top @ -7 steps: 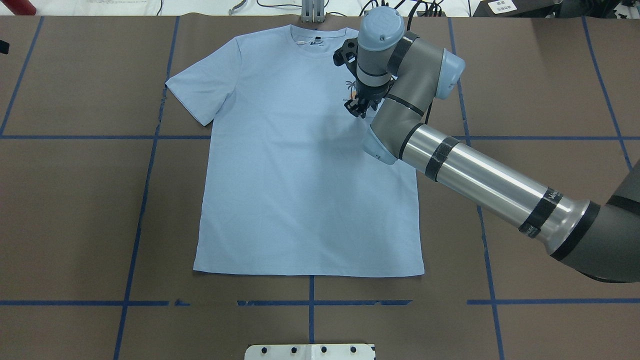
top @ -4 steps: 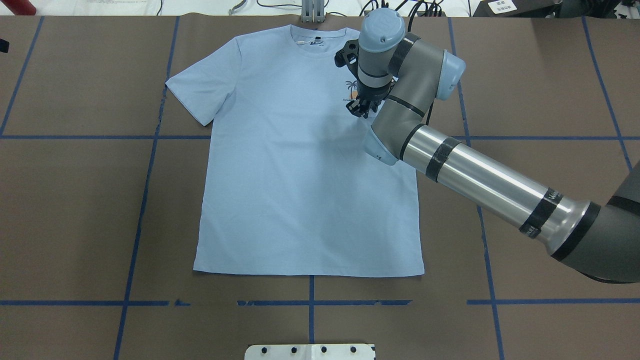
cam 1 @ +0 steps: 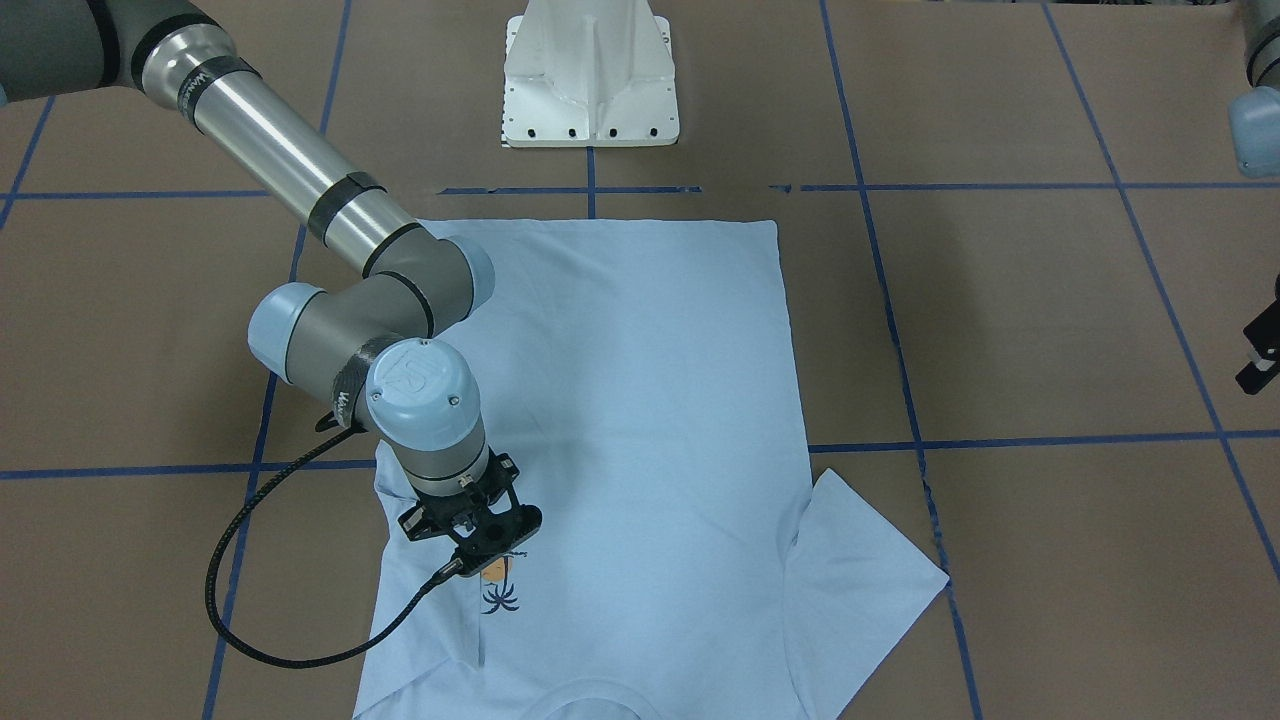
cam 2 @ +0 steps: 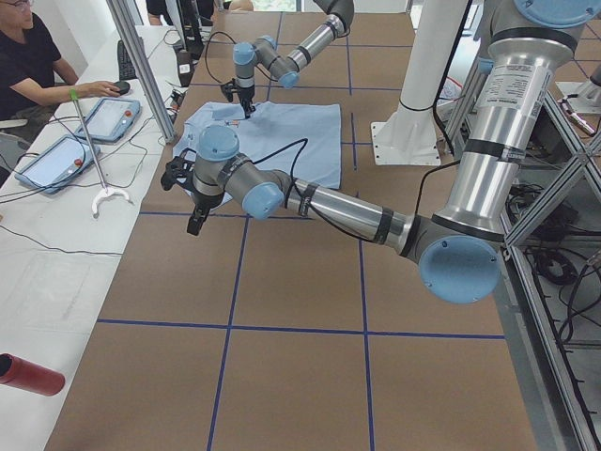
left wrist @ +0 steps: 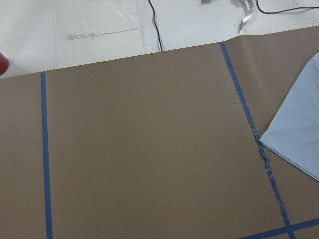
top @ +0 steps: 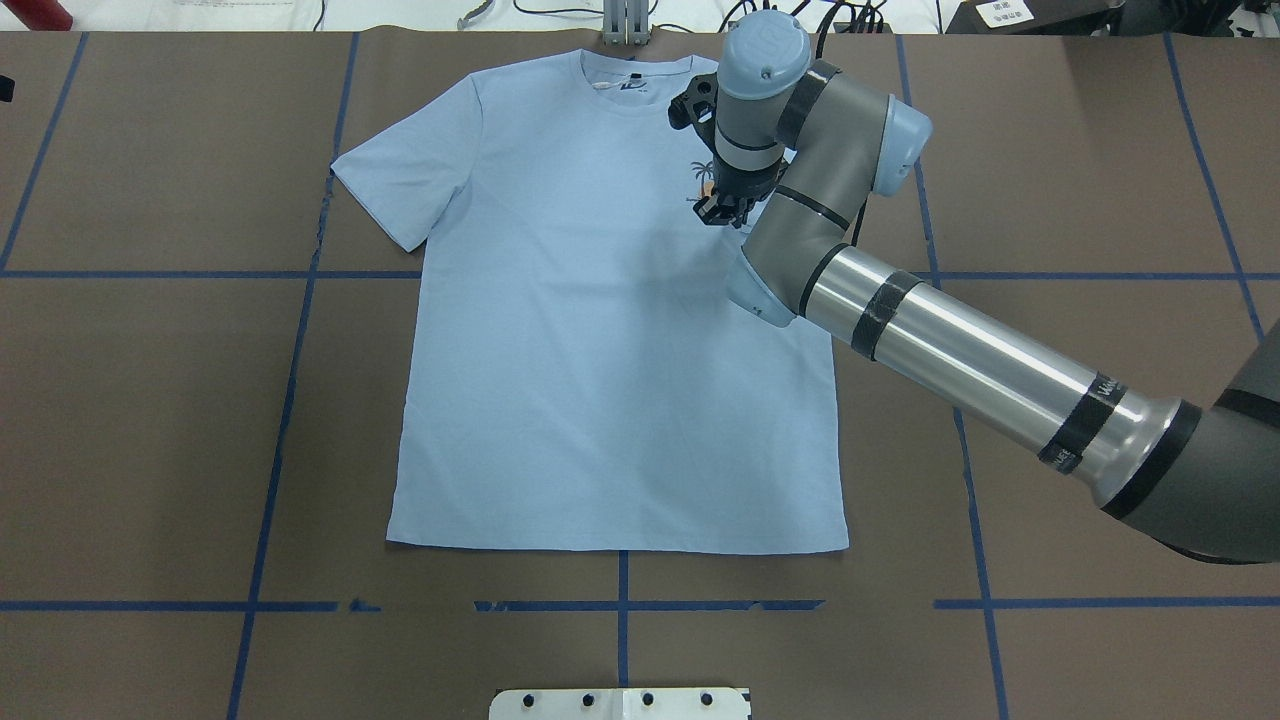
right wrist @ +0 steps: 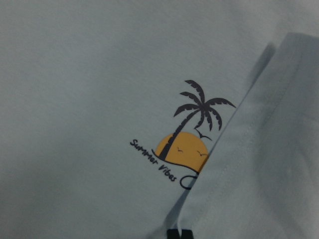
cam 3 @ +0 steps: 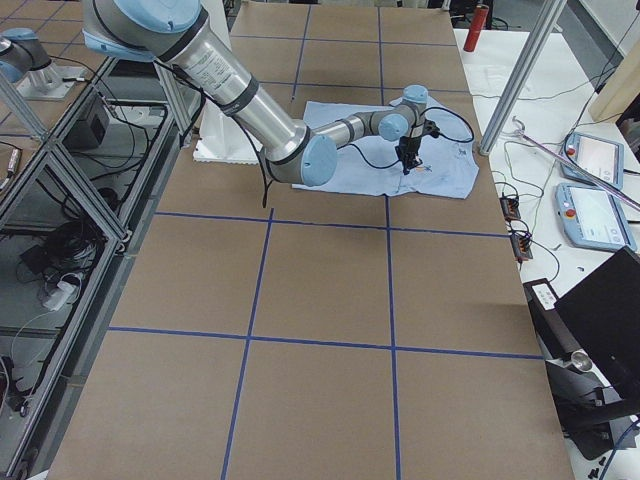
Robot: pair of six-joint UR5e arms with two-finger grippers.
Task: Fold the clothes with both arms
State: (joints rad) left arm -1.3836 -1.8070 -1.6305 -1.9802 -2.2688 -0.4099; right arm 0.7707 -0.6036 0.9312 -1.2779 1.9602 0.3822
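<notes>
The pale blue T-shirt (top: 600, 350) lies flat on the brown table, neckline at the far edge. My right gripper (top: 720, 210) hangs low over the chest by the palm print (right wrist: 187, 144). The sleeve (right wrist: 264, 149) on that side is folded in over the chest. Its hem runs straight into dark fingertips that meet at the bottom edge of the right wrist view, so the jaws look shut on the sleeve. The other sleeve (top: 400, 185) lies spread out. My left gripper (cam 1: 1255, 365) hovers off the shirt past that sleeve, only partly in view. I cannot tell its state.
Blue tape lines (top: 290, 350) grid the table. The white pedestal base (cam 1: 590, 80) stands at the near edge by the shirt's hem. A side bench holds teach pendants (cam 2: 56, 160), a red cylinder (cam 2: 28, 374) and cables, with a seated person (cam 2: 33, 56) behind.
My right gripper has stayed in place over the print. The body of the shirt has not moved.
</notes>
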